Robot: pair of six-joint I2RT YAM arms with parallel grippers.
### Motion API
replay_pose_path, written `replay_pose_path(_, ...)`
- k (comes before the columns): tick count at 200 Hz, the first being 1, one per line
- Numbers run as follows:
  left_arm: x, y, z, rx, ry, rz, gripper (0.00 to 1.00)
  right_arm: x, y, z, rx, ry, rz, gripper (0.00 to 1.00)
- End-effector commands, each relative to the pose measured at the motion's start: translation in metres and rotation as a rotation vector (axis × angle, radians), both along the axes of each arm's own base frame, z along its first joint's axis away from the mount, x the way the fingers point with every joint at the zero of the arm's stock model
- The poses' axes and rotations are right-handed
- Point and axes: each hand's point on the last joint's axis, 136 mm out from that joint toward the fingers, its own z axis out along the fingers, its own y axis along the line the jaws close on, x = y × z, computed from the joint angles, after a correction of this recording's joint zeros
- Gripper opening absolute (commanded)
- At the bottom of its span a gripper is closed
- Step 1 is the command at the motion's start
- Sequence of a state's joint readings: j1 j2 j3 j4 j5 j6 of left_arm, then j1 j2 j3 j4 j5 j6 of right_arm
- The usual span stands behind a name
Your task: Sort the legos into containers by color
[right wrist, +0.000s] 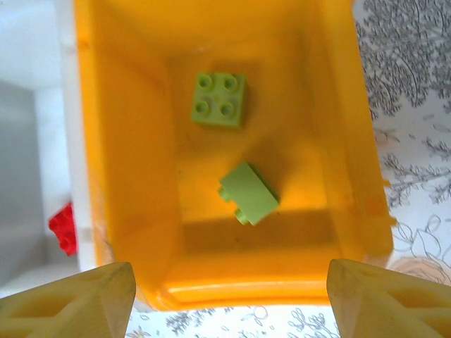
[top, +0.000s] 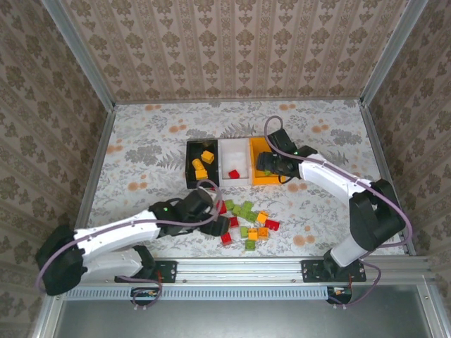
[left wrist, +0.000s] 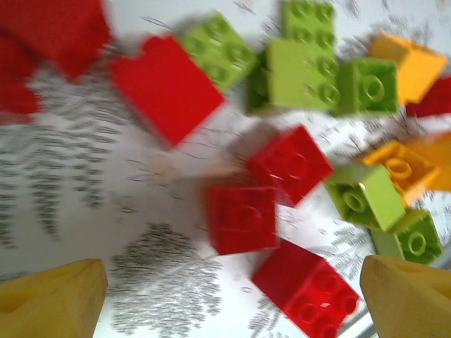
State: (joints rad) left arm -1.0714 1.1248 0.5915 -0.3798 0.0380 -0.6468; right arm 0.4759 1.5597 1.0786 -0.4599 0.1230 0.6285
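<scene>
Loose red, light green and yellow-orange legos [top: 248,220] lie scattered on the table in front of the bins. My left gripper [top: 220,225] hovers open at the pile's left edge. Between and ahead of its fingertips [left wrist: 56,299] lie three red bricks [left wrist: 242,218], with green bricks [left wrist: 303,70] beyond. My right gripper [top: 268,167] hangs open over the orange bin [right wrist: 127,176], holding nothing. Two green bricks [right wrist: 248,192] lie in that bin. The black bin [top: 189,165] holds yellow bricks [top: 204,158]. The white bin [top: 235,149] holds a red brick [top: 234,174].
The three bins stand side by side at mid-table: black left, white middle, orange right. Patterned walls and metal rails enclose the table. Bare floral tabletop lies to the far left, far right and behind the bins.
</scene>
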Motion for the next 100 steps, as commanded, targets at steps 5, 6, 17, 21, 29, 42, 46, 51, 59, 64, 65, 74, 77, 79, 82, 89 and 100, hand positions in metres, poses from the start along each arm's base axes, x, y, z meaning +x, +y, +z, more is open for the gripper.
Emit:
replay_pose_path(5,-0.011,-0.022,0.001,0.044,-0.033,-0.104,0.93,-0.008,-0.001,0.003,0.022,-0.019,0.0,0.74)
replay_pose_path(6,-0.011,-0.023,0.001,0.048,-0.032,-0.106,0.92,-0.008,-0.001,0.002,0.022,-0.019,0.0,0.74)
replay_pose_path(17,-0.016,-0.027,-0.005,0.096,-0.031,-0.132,0.89,-0.009,-0.002,0.004,0.025,-0.027,0.002,0.74)
replay_pose_path(21,-0.018,-0.028,-0.007,0.112,-0.03,-0.142,0.87,-0.01,-0.003,0.004,0.024,-0.028,0.002,0.75)
replay_pose_path(29,-0.021,-0.03,-0.012,0.144,-0.027,-0.157,0.83,-0.01,-0.004,0.006,0.027,-0.035,0.003,0.75)
replay_pose_path(42,-0.027,-0.032,-0.017,0.187,-0.022,-0.181,0.77,-0.01,-0.005,0.008,0.032,-0.043,0.0,0.75)
replay_pose_path(46,-0.029,-0.032,-0.02,0.201,-0.022,-0.183,0.76,-0.009,-0.006,0.01,0.036,-0.048,-0.001,0.75)
replay_pose_path(51,-0.03,-0.032,-0.022,0.22,-0.02,-0.187,0.76,-0.009,-0.006,0.011,0.039,-0.053,-0.002,0.75)
replay_pose_path(59,-0.033,-0.031,-0.025,0.244,-0.016,-0.193,0.75,-0.009,-0.007,0.014,0.044,-0.061,-0.004,0.76)
replay_pose_path(64,-0.034,-0.03,-0.028,0.26,-0.012,-0.193,0.74,-0.009,-0.008,0.015,0.05,-0.066,-0.005,0.76)
replay_pose_path(65,-0.034,-0.03,-0.028,0.264,-0.012,-0.191,0.73,-0.009,-0.008,0.015,0.05,-0.066,-0.006,0.76)
replay_pose_path(74,-0.036,-0.028,-0.033,0.288,-0.009,-0.192,0.7,-0.009,-0.009,0.017,0.056,-0.072,-0.007,0.76)
replay_pose_path(77,-0.036,-0.027,-0.034,0.296,-0.009,-0.192,0.69,-0.009,-0.009,0.018,0.058,-0.075,-0.007,0.76)
replay_pose_path(79,-0.036,-0.027,-0.035,0.301,-0.008,-0.192,0.68,-0.009,-0.009,0.018,0.059,-0.076,-0.009,0.76)
replay_pose_path(82,-0.037,-0.027,-0.036,0.307,-0.009,-0.193,0.67,-0.009,-0.01,0.019,0.061,-0.078,-0.009,0.76)
replay_pose_path(89,-0.037,-0.026,-0.038,0.319,-0.009,-0.193,0.63,-0.008,-0.01,0.021,0.066,-0.083,-0.012,0.76)
replay_pose_path(100,-0.037,-0.025,-0.04,0.331,-0.012,-0.192,0.59,-0.008,-0.013,0.022,0.069,-0.088,-0.017,0.76)
